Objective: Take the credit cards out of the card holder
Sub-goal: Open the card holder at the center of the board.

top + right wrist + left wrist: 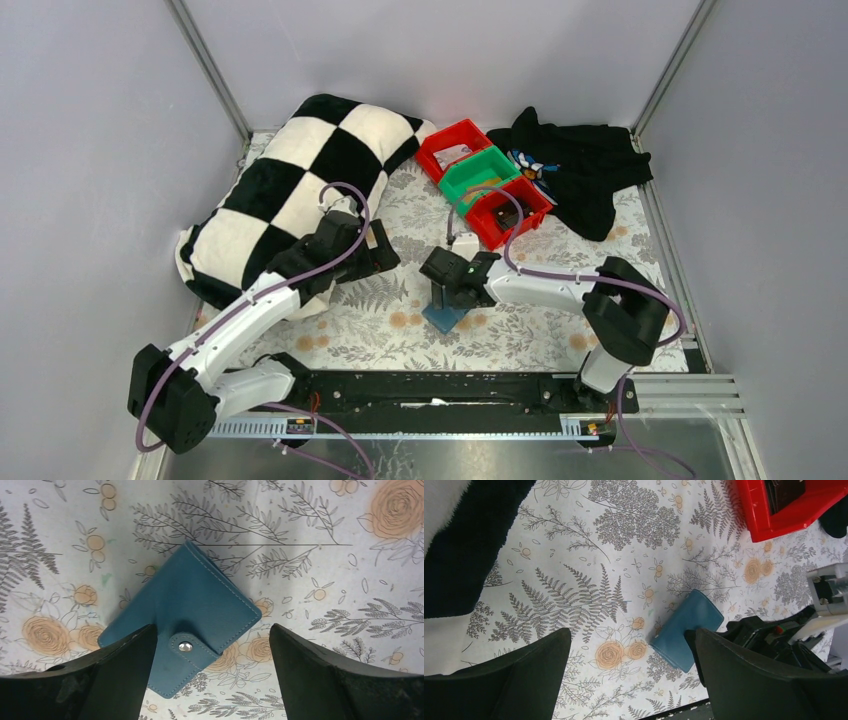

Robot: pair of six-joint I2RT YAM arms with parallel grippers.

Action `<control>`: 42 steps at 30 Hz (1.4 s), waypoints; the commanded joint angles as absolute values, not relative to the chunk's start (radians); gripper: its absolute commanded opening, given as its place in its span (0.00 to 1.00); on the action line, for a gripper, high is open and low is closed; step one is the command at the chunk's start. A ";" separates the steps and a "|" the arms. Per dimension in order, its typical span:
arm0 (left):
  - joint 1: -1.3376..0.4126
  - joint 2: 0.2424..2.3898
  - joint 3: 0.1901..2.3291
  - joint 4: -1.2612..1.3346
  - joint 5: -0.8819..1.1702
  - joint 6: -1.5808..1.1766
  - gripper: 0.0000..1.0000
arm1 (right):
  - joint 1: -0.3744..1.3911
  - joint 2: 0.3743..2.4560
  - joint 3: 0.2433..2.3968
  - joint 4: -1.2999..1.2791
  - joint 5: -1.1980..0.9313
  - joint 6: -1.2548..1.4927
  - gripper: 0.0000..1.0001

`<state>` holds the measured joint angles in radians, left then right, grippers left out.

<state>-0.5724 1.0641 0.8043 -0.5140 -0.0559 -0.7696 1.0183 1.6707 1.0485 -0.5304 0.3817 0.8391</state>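
The teal-blue card holder [190, 600] lies flat and folded shut on the flowered table cover, its strap fastened by a silver snap [185, 646]. It also shows in the top view [446, 318] and the left wrist view [686, 627]. No credit cards are in view. My right gripper [210, 680] hovers right over the holder, open and empty, with its left finger [110, 680] above the holder's lower left part. My left gripper [631, 675] is open and empty, to the left of the holder and above bare cover.
Three plastic bins stand in a row at the back: red [455, 148], green [480, 175] and red [510, 212]. A black-and-white checked pillow [300, 190] lies at the left under my left arm. A black cloth [580, 170] lies at the back right.
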 commanded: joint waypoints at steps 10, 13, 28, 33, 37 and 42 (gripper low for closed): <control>-0.687 1.170 0.830 -0.465 -0.148 -0.800 0.99 | 1.016 1.457 0.846 -0.581 0.518 0.862 0.81; -0.707 1.184 0.813 -0.412 -0.110 -0.820 0.99 | 1.014 1.453 0.857 -0.566 0.508 0.841 0.71; -0.746 1.234 0.806 -0.348 -0.059 -0.814 0.99 | 1.008 1.460 0.854 -0.459 0.536 0.754 0.53; -0.759 1.258 0.811 -0.332 -0.049 -0.811 0.99 | 1.008 1.487 0.850 -0.432 0.532 0.747 0.44; -0.768 1.279 0.819 -0.328 -0.048 -0.804 0.99 | 1.000 1.477 0.826 -0.410 0.508 0.754 0.27; -0.774 1.304 0.834 -0.328 -0.050 -0.801 0.99 | 0.989 1.476 0.819 -0.425 0.506 0.751 0.54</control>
